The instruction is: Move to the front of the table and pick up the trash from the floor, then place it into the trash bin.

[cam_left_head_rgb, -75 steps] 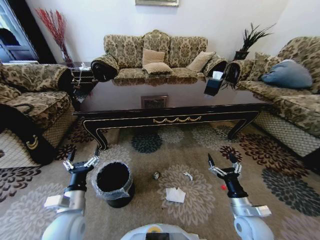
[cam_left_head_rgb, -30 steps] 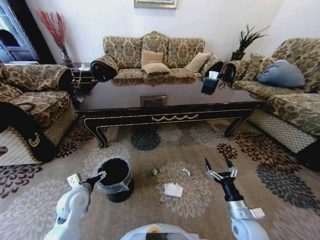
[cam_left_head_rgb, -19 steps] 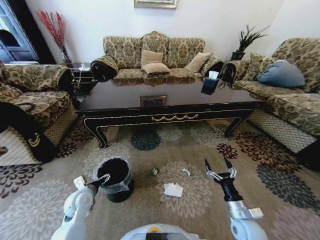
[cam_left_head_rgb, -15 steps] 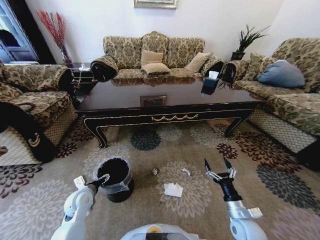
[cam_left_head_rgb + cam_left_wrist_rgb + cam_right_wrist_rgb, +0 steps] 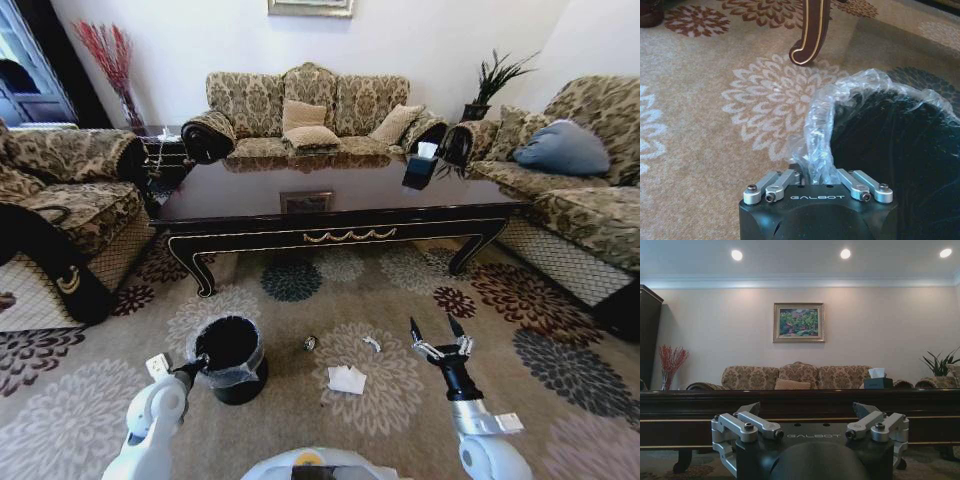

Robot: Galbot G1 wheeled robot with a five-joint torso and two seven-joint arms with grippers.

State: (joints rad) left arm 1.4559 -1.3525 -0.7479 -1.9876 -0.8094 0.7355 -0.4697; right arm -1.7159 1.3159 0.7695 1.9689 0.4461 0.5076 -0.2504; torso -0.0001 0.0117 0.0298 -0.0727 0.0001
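The left pincer (image 5: 192, 368) is low at the left rim of the trash bin (image 5: 229, 358); in the left wrist view its fingers (image 5: 771, 181) are nearly closed, with the crinkled liner (image 5: 840, 110) between them. The bin stands on the patterned carpet (image 5: 560, 380) in front of the bench's left half, with a strip of bare carpet between it and the curved left front leg (image 5: 195, 272).

Right of the bin the trash lies loose on the floor, each piece apart from the others: a small dark lump (image 5: 310, 343), then a flat white napkin (image 5: 347, 380) nearer the robot, then a tiny crumpled wrapper (image 5: 372, 344). All three lie well short of the bench's front edge, on open carpet.

The right pincer (image 5: 439, 339) hangs above the carpet to the right of the wrapper, its fingers spread wide with nothing between them.

The bench (image 5: 340, 215) runs across the room behind, its gold-trimmed apron facing the robot. A black tissue box (image 5: 420, 168) sits near its back right corner. Sofas close in the left, back and right sides
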